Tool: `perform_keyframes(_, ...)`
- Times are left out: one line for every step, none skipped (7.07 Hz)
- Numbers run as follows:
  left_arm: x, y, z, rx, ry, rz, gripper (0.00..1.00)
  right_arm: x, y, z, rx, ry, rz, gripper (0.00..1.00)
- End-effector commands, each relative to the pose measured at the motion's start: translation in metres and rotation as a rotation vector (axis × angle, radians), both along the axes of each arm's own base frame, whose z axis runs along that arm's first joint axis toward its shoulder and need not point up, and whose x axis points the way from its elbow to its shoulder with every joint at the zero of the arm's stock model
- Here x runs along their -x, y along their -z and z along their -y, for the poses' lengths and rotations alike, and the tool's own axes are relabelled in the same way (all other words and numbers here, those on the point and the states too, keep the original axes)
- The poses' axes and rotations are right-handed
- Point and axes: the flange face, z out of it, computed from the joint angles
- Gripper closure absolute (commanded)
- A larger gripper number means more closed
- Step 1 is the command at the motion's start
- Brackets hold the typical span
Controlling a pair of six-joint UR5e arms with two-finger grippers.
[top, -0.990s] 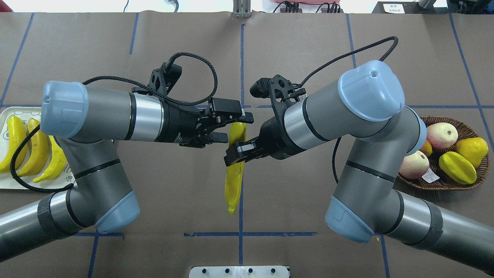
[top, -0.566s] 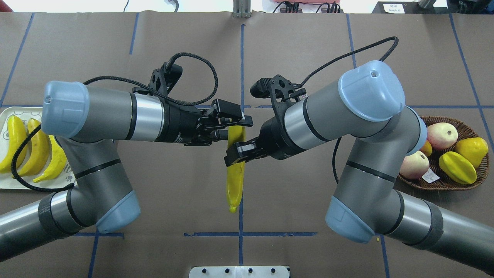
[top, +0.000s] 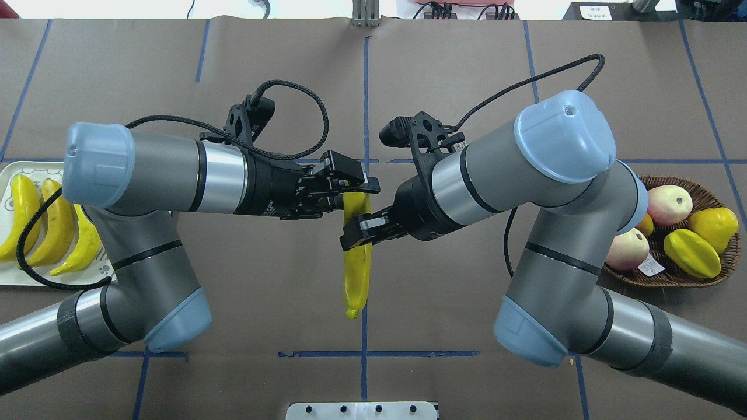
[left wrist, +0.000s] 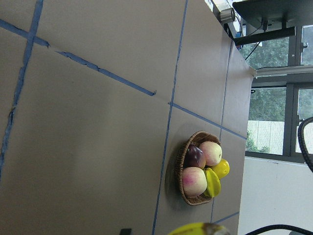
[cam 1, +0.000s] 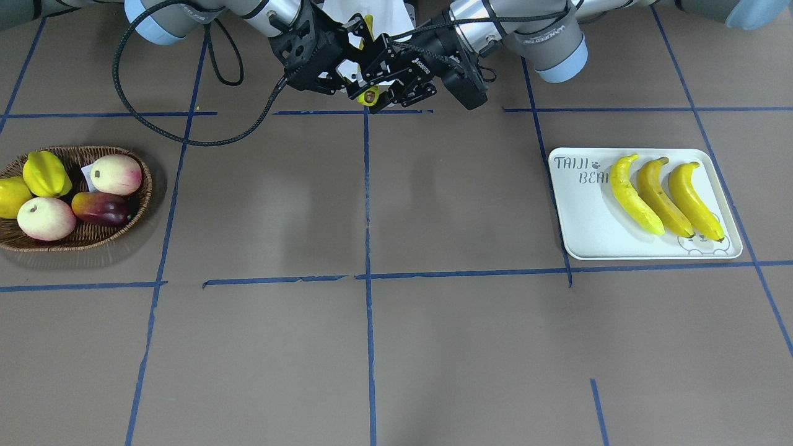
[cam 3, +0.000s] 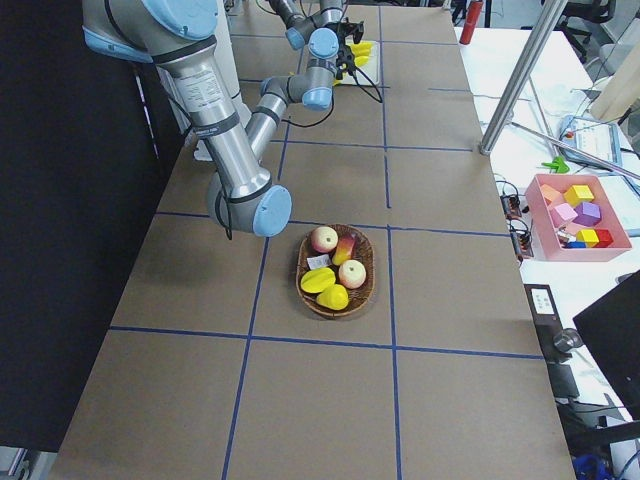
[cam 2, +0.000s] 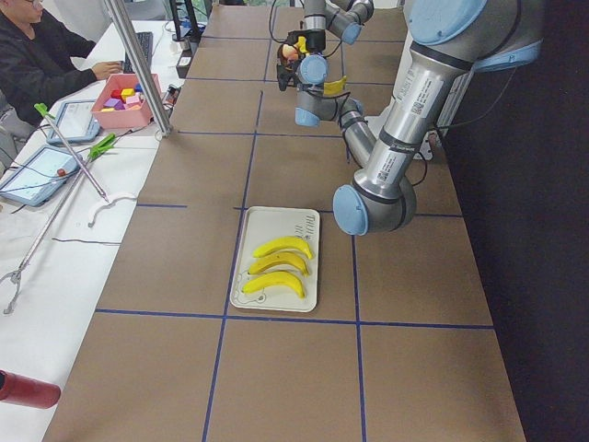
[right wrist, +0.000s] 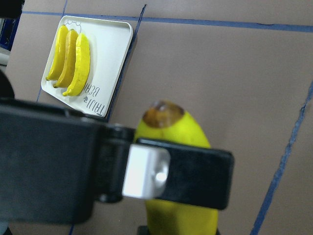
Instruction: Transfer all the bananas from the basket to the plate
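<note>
One banana [top: 357, 265] hangs in the air over the table's middle, its long end pointing down. My right gripper [top: 357, 228] is shut on its middle. My left gripper [top: 355, 192] is closing on its upper end; a left finger crosses the banana [right wrist: 176, 132] in the right wrist view. Three bananas [cam 1: 660, 197] lie side by side on the white plate [cam 1: 582, 217], which sits at the overhead view's left edge [top: 11, 169]. The wicker basket [top: 671, 279] at the right holds no banana.
The basket [cam 1: 80, 238] holds a starfruit [top: 691, 252], a lemon [top: 713, 226], two peaches [top: 668, 204] and a dark mango [cam 1: 99, 209]. Blue tape lines cross the brown table cover. A pink box of blocks [cam 3: 580, 215] stands on the side bench.
My left gripper has narrowed from wide open and is still closing onto the banana's upper end. The right gripper has kept hold of the banana, which has barely moved.
</note>
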Motion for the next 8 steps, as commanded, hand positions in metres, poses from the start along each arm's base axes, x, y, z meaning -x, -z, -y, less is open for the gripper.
perform_keyframes(0.0, -0.0003, 0.0, 0.0, 0.0, 0.0, 1.0, -0.0007, 0.0001, 0.0005, 0.0, -0.001, 0.001, 0.78)
perform_keyframes(0.0004, -0.0004, 0.0006, 0.002, 0.0, 0.002, 1.0, -0.0012, -0.0007, 0.001, 0.006, -0.002, -0.001, 0.55)
perform_keyframes(-0.0002, 0.0014, -0.0001, 0.014, -0.003, 0.001, 1.0, -0.0013, -0.0014, 0.0013, 0.017, -0.007, -0.001, 0.21)
perform_keyframes(-0.0005, 0.0012, 0.0001, 0.017, -0.004, 0.003, 1.0, -0.0017, -0.0011, 0.0015, 0.024, -0.012, -0.002, 0.01)
perform_keyframes(0.0001, 0.0012, 0.0008, 0.017, -0.002, 0.003, 1.0, -0.0033, 0.0008, 0.0006, 0.072, -0.022, 0.006, 0.0)
perform_keyframes(0.0001, 0.0012, 0.0008, 0.017, -0.002, 0.003, 1.0, -0.0045, 0.0015, 0.0007, 0.078, -0.023, 0.009, 0.0)
perform_keyframes(-0.0001, 0.0011, 0.0009, 0.016, -0.002, 0.005, 1.0, -0.0056, 0.002, 0.001, 0.078, -0.024, 0.01, 0.0)
perform_keyframes(0.0026, 0.0008, 0.0043, 0.019, 0.005, 0.007, 1.0, -0.0087, 0.0037, 0.0001, 0.079, -0.026, 0.015, 0.0)
